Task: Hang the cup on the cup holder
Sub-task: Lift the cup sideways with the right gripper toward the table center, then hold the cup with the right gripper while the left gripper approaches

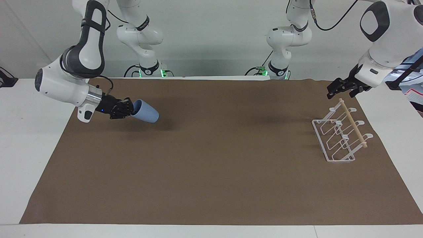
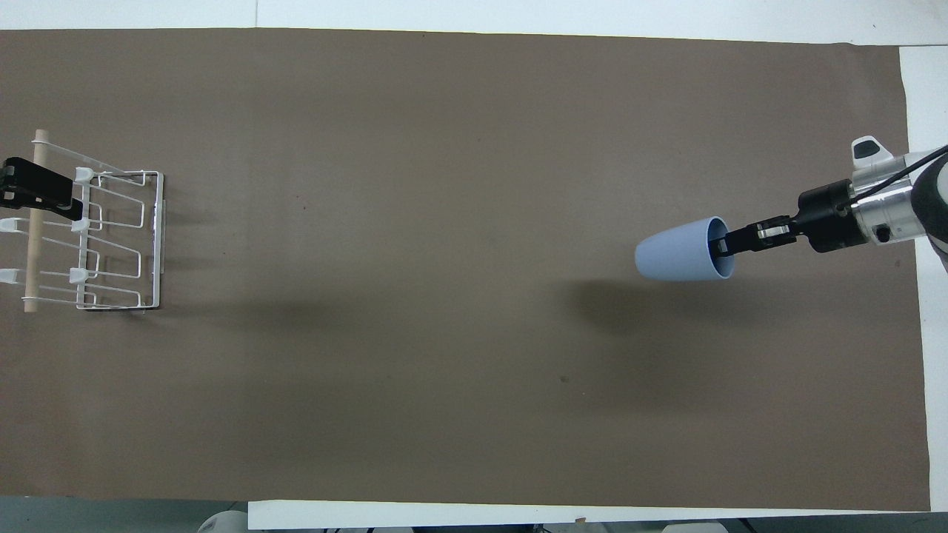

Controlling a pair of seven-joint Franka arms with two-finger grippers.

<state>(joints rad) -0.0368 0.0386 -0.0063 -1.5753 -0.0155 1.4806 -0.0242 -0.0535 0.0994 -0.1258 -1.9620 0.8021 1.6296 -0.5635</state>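
Observation:
The light-blue cup (image 1: 146,112) is held up over the brown mat near the right arm's end of the table, tipped on its side with its bottom pointing toward the left arm's end. It also shows in the overhead view (image 2: 678,249). My right gripper (image 1: 132,108) (image 2: 722,243) is shut on the cup's rim, one finger inside the mouth. The white wire cup holder (image 1: 340,138) (image 2: 111,244) with its wooden dowel (image 1: 353,123) stands on the mat at the left arm's end. My left gripper (image 1: 334,91) (image 2: 37,194) hovers over the cup holder.
The brown mat (image 1: 211,172) (image 2: 444,148) covers most of the white table (image 1: 29,138). Between the cup and the cup holder nothing stands on the mat.

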